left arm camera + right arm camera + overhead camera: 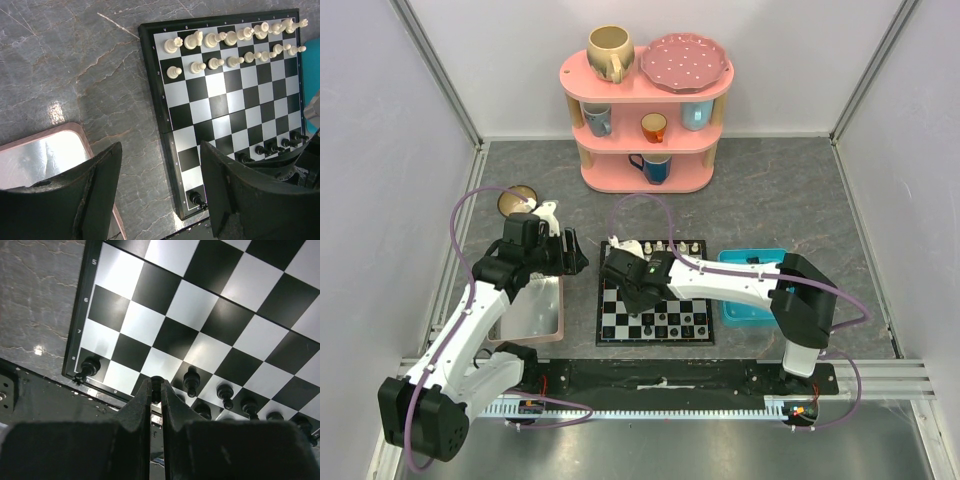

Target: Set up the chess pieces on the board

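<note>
The board [655, 342] lies between the arms. Cream-white chess pieces [230, 37] fill its two far rows. Black chess pieces [191, 380] stand along the near rows, one of them on the corner square [196, 198]. My right gripper [156, 388] hovers low over the near left part of the board [165, 300], shut on a small black piece [157, 382] whose head shows between the fingertips. In the top view the right gripper [640, 298] is above the board's left half. My left gripper [160, 175] hangs open and holds nothing, over the table just left of the board [235, 100].
A pink-rimmed grey tray [532, 310] sits left of the board, under the left arm. A blue tray [750, 300] lies to the right. A pink shelf [645, 110] with cups and a plate stands at the back, and a small bowl [517, 200] at the back left.
</note>
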Motion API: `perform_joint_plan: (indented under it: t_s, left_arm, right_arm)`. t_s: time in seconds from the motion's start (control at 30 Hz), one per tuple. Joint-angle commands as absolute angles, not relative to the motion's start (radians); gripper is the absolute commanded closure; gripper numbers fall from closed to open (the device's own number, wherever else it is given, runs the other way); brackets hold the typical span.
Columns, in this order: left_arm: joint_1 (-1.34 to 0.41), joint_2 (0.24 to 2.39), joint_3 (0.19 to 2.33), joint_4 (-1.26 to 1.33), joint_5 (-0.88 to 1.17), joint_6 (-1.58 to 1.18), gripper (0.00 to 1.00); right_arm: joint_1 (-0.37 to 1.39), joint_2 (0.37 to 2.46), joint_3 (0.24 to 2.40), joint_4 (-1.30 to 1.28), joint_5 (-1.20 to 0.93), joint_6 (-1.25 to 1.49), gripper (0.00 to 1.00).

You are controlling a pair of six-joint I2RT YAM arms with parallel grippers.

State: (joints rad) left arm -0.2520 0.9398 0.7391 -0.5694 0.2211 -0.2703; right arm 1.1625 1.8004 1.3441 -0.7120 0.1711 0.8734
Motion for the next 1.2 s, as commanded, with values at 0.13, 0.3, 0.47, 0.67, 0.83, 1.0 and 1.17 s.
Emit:
perform_joint_plan:
  t_s: [0.13,0.3,0.47,0.67,0.83,1.0,1.17]
  left_arm:
    - [-0.249,0.942,0.747,-0.541,0.253,-0.250,0.29]
    - [-0.249,0.942,0.749,-0.541,0.252,-0.250,0.29]
    - [-0.249,0.940,0.747,-0.541,0.252,-0.250,0.29]
    - [-0.249,0.940,0.747,-0.543,0.250,-0.250,0.29]
    - [-0.249,0.937,0.749,-0.545,0.247,-0.250,0.29]
    - [-0.249,0.937,0.749,-0.545,0.245,-0.252,0.29]
    - [-0.249,0.939,0.749,-0.542,0.248,-0.250,0.29]
  right_arm:
    - [1.187,1.816,1.312,-0.693,0.216,0.919,0.92]
    - [1.195,1.833,1.316,-0.680,0.210,0.925,0.92]
    - [1.197,1.848,1.318,-0.680,0.221,0.934,0.92]
    - [1.198,1.858,1.315,-0.678,0.238,0.945,0.92]
    - [1.200,1.870,1.322,-0.678,0.244,0.948,0.91]
    - [1.198,1.871,1.319,-0.678,0.247,0.948,0.91]
    - [1.197,1.873,1.319,-0.677,0.249,0.951,0.89]
